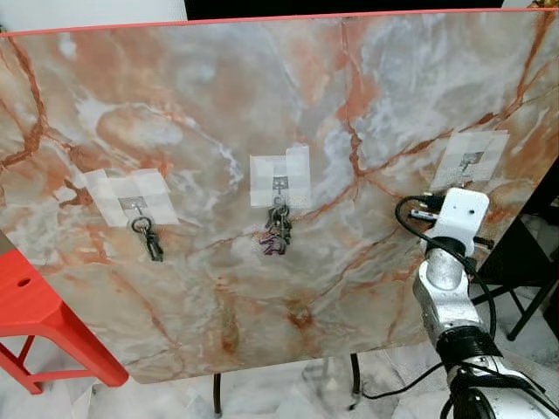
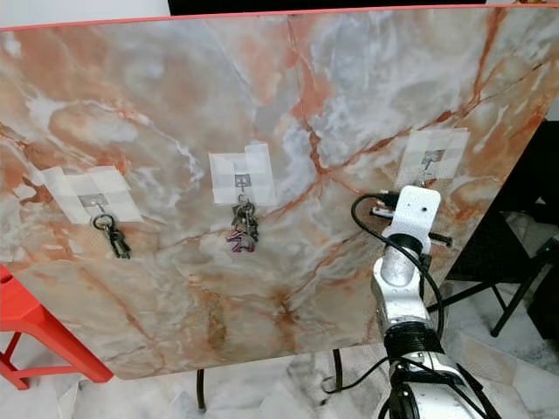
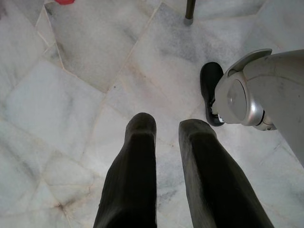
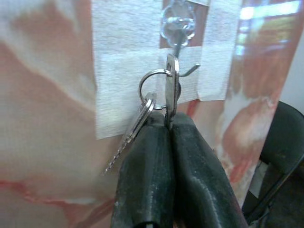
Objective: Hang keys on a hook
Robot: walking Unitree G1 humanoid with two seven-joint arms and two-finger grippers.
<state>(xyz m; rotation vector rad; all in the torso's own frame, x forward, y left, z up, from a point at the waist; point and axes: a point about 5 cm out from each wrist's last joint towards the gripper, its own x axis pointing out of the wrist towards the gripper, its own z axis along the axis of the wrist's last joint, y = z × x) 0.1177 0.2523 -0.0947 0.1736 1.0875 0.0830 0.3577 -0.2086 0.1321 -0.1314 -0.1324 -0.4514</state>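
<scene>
An upright marble board (image 1: pixel 218 96) carries three small hooks fixed with white tape. A bunch of keys (image 1: pixel 149 236) hangs from the left hook and another bunch (image 1: pixel 277 232) from the middle hook. My right arm (image 1: pixel 460 215) is raised just below the right hook (image 1: pixel 470 160). In the right wrist view my right gripper (image 4: pixel 168 122) is shut on a flat key (image 4: pixel 172 90), and its ring (image 4: pixel 151 88) sits beside the hook's prong (image 4: pixel 191 70). A second key (image 4: pixel 130 135) dangles from the ring. My left gripper (image 3: pixel 168 127) hangs idle over the floor, fingers slightly apart.
A red plastic stool (image 1: pixel 44 323) stands at the lower left, beside the board. A black folding chair (image 1: pixel 524 262) is at the right behind my arm. The board's thin legs (image 1: pixel 216 393) stand on a pale marble floor (image 3: pixel 71 95), near my own foot (image 3: pixel 210 90).
</scene>
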